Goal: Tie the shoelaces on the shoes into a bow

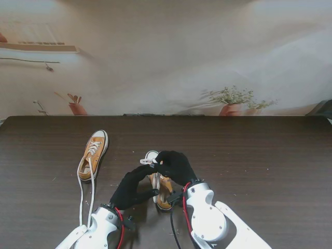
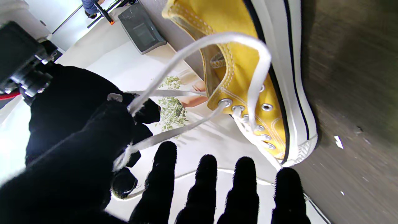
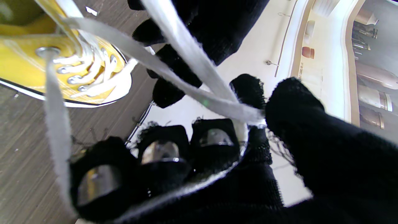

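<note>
Two yellow canvas shoes, white rubber toe caps and soles, on dark wood table. Left shoe (image 1: 93, 154) lies flat, toe pointing away from me, tilted slightly right; laced through eyelets but untied, its laces (image 1: 82, 199) trailing loose in two long strands toward me across the table. Right shoe (image 1: 161, 188) sits near centre, toe away from me, mostly hidden under black gloves. Its white flat lace (image 2: 214, 40) is lifted off the shoe: one strand arcs in a loop over the tongue, another runs taut from the top eyelet (image 2: 225, 102). No bow on either shoe.
</note>
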Robot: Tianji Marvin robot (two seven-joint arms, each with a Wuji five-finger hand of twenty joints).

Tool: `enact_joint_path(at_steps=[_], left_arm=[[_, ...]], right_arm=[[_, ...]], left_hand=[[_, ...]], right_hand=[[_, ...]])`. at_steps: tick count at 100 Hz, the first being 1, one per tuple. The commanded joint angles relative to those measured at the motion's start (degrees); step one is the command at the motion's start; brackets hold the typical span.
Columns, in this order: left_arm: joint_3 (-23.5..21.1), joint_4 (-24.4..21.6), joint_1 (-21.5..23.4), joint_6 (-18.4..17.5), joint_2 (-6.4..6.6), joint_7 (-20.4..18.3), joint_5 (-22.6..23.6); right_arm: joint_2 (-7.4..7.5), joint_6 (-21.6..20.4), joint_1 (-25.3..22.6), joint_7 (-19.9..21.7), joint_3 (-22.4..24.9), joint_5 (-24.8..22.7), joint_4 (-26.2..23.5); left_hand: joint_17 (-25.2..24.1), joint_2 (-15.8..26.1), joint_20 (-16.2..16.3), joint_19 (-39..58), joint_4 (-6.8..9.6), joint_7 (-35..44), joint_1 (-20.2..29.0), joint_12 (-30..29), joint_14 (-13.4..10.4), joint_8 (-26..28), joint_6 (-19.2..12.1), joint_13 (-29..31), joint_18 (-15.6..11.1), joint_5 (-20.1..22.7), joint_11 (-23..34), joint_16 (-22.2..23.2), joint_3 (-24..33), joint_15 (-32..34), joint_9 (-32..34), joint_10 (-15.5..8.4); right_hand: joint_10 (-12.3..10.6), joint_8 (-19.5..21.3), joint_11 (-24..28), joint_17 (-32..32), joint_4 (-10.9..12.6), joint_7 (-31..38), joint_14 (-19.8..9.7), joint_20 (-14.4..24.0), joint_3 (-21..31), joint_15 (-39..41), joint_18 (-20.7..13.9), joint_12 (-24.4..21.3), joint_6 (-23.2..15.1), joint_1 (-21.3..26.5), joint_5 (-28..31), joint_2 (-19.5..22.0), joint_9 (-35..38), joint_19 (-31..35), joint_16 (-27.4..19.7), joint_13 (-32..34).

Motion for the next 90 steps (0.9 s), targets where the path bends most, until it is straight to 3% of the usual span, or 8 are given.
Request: enact_joint_path(at_steps=[1, 15, 24, 35, 54, 58, 71, 90], left_arm=[[0.3, -0.1, -0.2, 0.4, -0.27, -1.4, -0.8], [1.3, 0.7, -0.9, 1.1, -0.74, 0.0, -1.3], [2.2, 1.3, -1.4, 1.8, -1.25, 2.1, -1.0], [3.2, 2.0, -2.0, 2.8, -1.73, 4.5, -0.1], [5.0, 2.9, -3.2, 5.2, -2.66, 9.4, 2.3], [5.3, 2.9, -3.3, 5.7, -2.77, 10.0, 2.6], [5.8, 2.7, -3.5, 6.7, -3.16, 11.2, 2.5], [6.0, 2.9, -3.7, 5.7, -3.81, 11.9, 0.1]], right_arm=[[0.20, 0.0, -0.2, 0.8, -0.1, -0.1, -0.2], [0.19, 0.0, -0.3, 0.7, -0.1, -0.2, -0.2], [0.21, -0.1, -0.3, 0.7, -0.1, -0.4, -0.2], [0.27, -0.3, -0.5, 0.7, -0.2, -0.6, -0.3], [0.44, -1.1, -1.0, 0.6, -0.3, -1.4, -0.9], [0.48, -1.3, -1.2, 0.5, -0.3, -1.6, -1.0], [0.66, -1.8, -1.6, 0.6, -0.2, -2.3, -1.4], [0.79, -2.1, -1.9, 0.6, 0.2, -2.4, -1.8]], left_hand=[[-0.6, 1.2, 0.7, -0.6, -0.59, 2.9, 0.1, 1.6, -1.4, 1.4, -6.2, -1.2, -2.7, 2.8, 0.2, 0.9, 0.2, -0.1, -0.8, -1.3], [0.4, 2.1, 1.7, 0.2, -0.09, 12.6, 1.0, 2.4, -0.8, 6.6, -6.4, -0.1, -2.0, 7.2, 1.4, 1.2, 0.6, 1.0, 1.2, -0.9], [1.1, -0.1, 2.0, 2.2, -3.49, 21.4, 5.2, 3.0, -0.3, 12.2, -7.4, 0.9, -1.4, 8.4, 2.7, 1.4, -3.8, 2.3, 2.6, -0.4], [1.8, -1.5, 1.3, 5.3, -2.91, 33.9, 9.3, 4.0, 0.1, 14.3, -9.1, 2.3, -0.6, 7.8, 4.5, 1.5, -9.0, 3.9, 4.5, -0.4], [3.6, -1.8, -0.6, 11.8, -2.34, 52.9, 10.4, 5.9, 0.8, 14.6, -10.3, 5.1, 0.7, 7.4, 8.4, 1.6, -11.6, 7.1, 8.0, -0.6], [3.8, -1.1, -0.9, 12.4, -2.04, 54.1, 10.7, 6.1, 1.0, 14.2, -9.9, 5.3, 0.9, 7.4, 8.8, 1.6, -13.0, 7.3, 8.3, -0.5], [3.9, 4.1, -2.4, 14.4, 1.26, 57.0, 14.0, 6.9, 1.5, 15.9, -8.4, 5.8, 1.3, 7.6, 9.7, 1.4, -24.6, 8.0, 9.4, 0.7], [3.4, 9.9, -3.2, 14.4, 2.34, 53.0, 16.1, 7.0, 1.9, 21.7, -7.3, 5.4, 1.4, 12.6, 9.2, 1.3, -30.6, 7.7, 10.5, 0.8]], right_hand=[[0.3, 1.0, 1.4, 2.0, 0.8, 1.4, -1.0, 0.0, 1.8, 1.2, 0.5, 0.8, 0.4, 1.8, -0.1, -1.0, 3.4, 4.4, 0.7, 1.4], [0.2, 1.0, 1.4, 2.0, 0.8, 1.5, -1.0, 0.0, 1.9, 1.2, 0.5, 0.7, 0.5, 1.8, 0.0, -1.1, 3.4, 4.3, 0.8, 1.4], [0.2, 1.0, 1.3, 2.0, 0.8, 1.5, -1.0, 0.0, 1.9, 1.2, 0.6, 0.7, 0.5, 1.8, 0.0, -1.1, 3.4, 4.2, 0.8, 1.4], [0.2, 1.0, 1.3, 2.0, 0.8, 1.6, -1.0, -0.1, 1.9, 1.2, 0.7, 0.7, 0.4, 1.8, 0.0, -1.1, 3.4, 4.1, 0.8, 1.4], [0.2, 1.0, 1.3, 2.0, 0.8, 1.6, -1.0, -0.1, 2.0, 1.2, 0.8, 0.7, 0.5, 1.8, 0.1, -1.2, 3.5, 4.0, 0.8, 1.4], [0.2, 1.0, 1.3, 2.0, 0.8, 1.6, -1.0, -0.2, 2.0, 1.2, 0.8, 0.7, 0.5, 1.7, 0.1, -1.2, 3.5, 3.9, 0.8, 1.4], [0.1, 1.0, 1.2, 1.9, 0.8, 1.6, -1.0, -0.3, 2.0, 1.0, 0.9, 0.7, 0.4, 1.7, 0.1, -1.2, 3.5, 3.7, 0.8, 1.4], [0.1, 1.0, 1.1, 1.9, 0.8, 1.6, -1.0, -0.3, 2.1, 0.9, 1.0, 0.6, 0.5, 1.7, 0.2, -1.3, 3.6, 3.5, 0.7, 1.4]])
